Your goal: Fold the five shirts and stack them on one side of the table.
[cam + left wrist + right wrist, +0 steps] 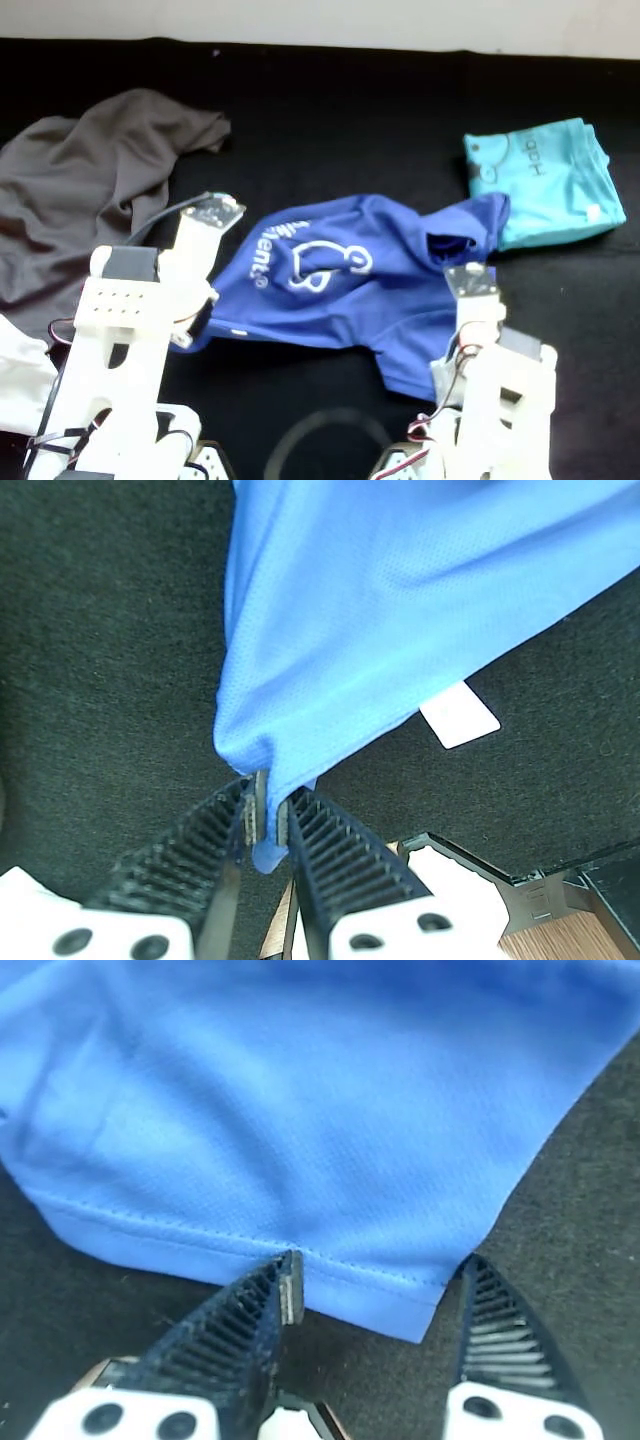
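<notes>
Left gripper (268, 808) pinches the blue shirt's (335, 300) corner, likely to spread it; right gripper (380, 1275) gapes at its hem.

Black table cover (340, 110); pale wall (320, 18) behind; faint ring (318, 413) at near edge.

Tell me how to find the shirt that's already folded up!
Look at the black table, toward its far right corner. Just past the spread-out blue shirt lies a teal shirt. It's the one folded into a tidy block, unlike the crumpled grey shirt across the table.
</notes>
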Tool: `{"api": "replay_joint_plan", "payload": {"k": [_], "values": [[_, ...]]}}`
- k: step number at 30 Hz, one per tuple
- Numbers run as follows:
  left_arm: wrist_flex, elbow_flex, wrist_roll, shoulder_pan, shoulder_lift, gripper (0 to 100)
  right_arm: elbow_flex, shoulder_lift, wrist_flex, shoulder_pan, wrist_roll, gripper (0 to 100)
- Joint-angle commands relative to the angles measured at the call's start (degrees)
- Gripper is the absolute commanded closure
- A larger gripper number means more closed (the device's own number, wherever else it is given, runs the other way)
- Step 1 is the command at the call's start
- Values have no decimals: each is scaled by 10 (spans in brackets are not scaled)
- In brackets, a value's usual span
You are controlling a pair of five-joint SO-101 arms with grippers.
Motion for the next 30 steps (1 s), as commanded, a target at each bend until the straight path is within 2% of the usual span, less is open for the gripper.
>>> {"api": "replay_joint_plan", "payload": {"k": [1, 6, 9, 15, 21, 30], "values": [[2, -6, -3, 6, -14, 992, 20, -7, -32, 7, 8, 759], [2, -6, -3, 6, -14, 992, 36, -7, -69, 8, 6, 903], [2, -6, -3, 6, -14, 992, 32, -12, -69, 9, 5, 954], [4, -6, -3, 6, -14, 992, -1, -12, -44, 14, 5, 950], [2, -6, -4, 6, -14, 992, -58, -12, 30, 15, 6, 837], [2, -6, -4, 7, -14, 992, -61, -12, 29, 15, 5, 933]]}}
